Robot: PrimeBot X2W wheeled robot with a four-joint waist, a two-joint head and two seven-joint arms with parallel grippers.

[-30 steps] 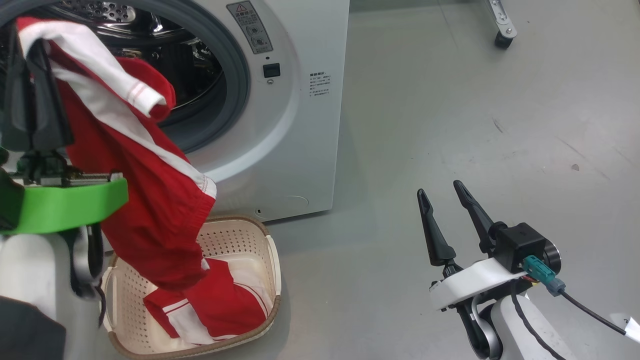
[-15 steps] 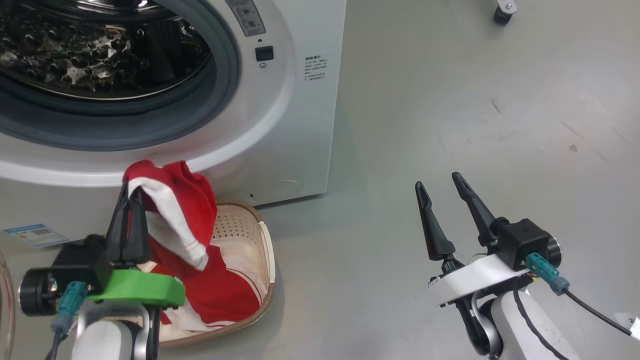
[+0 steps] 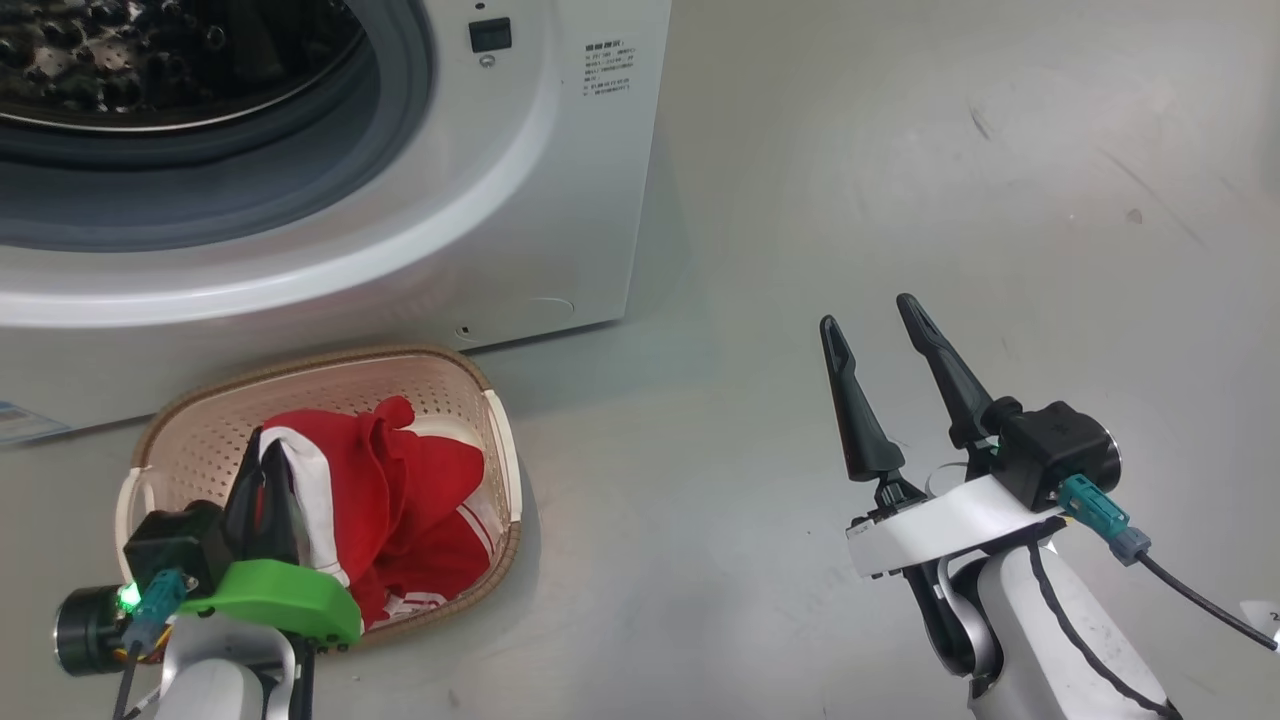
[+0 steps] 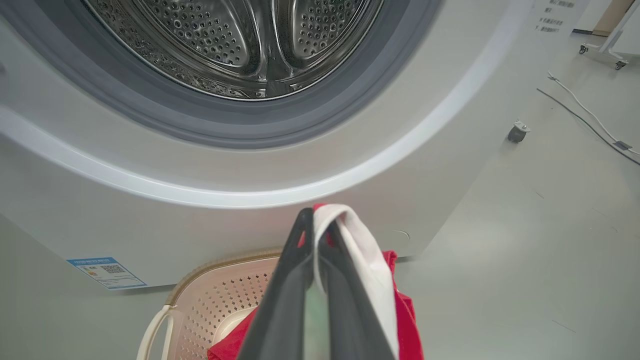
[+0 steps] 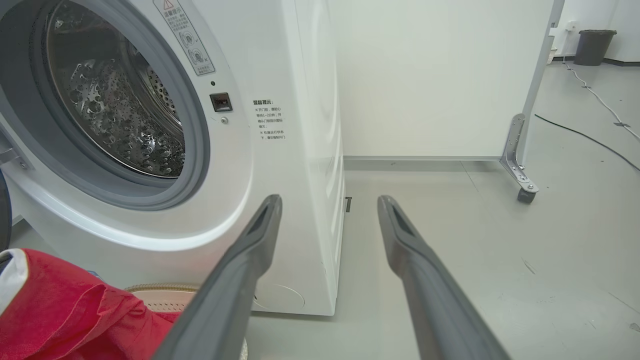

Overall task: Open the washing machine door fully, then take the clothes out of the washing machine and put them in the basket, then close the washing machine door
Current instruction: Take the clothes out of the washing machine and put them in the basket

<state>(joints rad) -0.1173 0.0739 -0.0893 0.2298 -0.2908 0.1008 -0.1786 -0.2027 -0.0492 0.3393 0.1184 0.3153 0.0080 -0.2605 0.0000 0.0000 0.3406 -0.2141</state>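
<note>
The left claw (image 3: 268,478) is clamped on a white-trimmed fold of the clothes (image 3: 420,500), which lie heaped in the basket (image 3: 300,366) on the floor (image 3: 820,180). Well to the right, the right claw (image 3: 867,312) hovers with its fingers apart. Just behind the basket stands the washing machine (image 3: 560,200).

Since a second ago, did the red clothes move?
Yes. The clothes came down from in front of the washing machine opening into the basket, left gripper shut on them.
</note>
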